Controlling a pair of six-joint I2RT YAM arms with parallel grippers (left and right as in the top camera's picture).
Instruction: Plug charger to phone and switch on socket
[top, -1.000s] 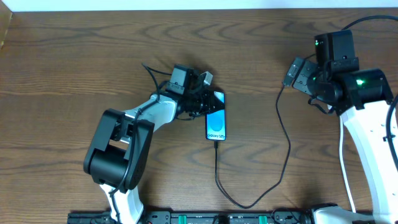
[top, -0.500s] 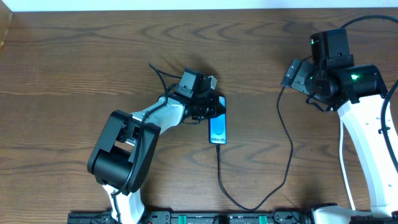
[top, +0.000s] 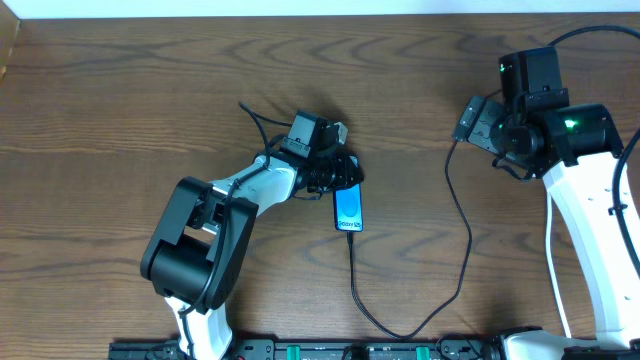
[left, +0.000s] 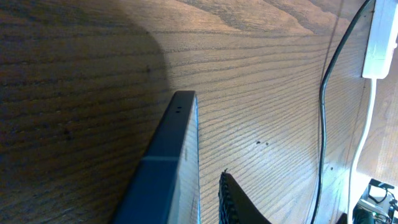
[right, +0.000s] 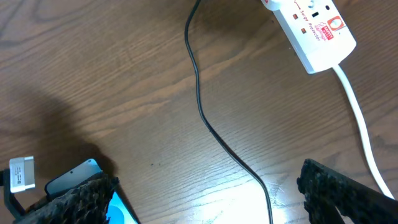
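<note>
Where phone (top: 348, 208) lies, left gripper (top: 338, 177) at far end

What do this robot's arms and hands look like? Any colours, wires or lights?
The left arm and right arm are white shells linked by chunky black joints. Small green lights glow on the right arm's black wrist housing, and a black cable loops from it. The left hand and right hand are black; the right one's fingers look rough and knobbly.
</note>
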